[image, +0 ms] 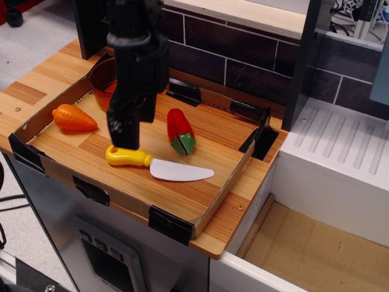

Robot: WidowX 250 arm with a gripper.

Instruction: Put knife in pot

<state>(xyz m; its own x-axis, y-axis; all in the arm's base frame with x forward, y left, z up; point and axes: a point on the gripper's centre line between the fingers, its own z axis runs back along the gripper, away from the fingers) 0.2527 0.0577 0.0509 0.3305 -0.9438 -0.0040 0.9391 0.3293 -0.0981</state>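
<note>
The black pincer (124, 143) hangs just above the yellow-handled white-bladed plastic knife (157, 164); its spread I cannot tell. Behind it stands the translucent orange-brown round pot (103, 81).

Orange carrot (73, 118) lying at left end of cardboard-walled wooden tray (182, 214). Red pepper with green tip (180, 131) near tray centre. White ribbed surface (346, 146) at right.

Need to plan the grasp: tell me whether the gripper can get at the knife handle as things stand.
Probably yes. The gripper hangs right over the yellow handle of the knife, nothing lies between them, and the carrot and red pepper sit clear to either side.
</note>
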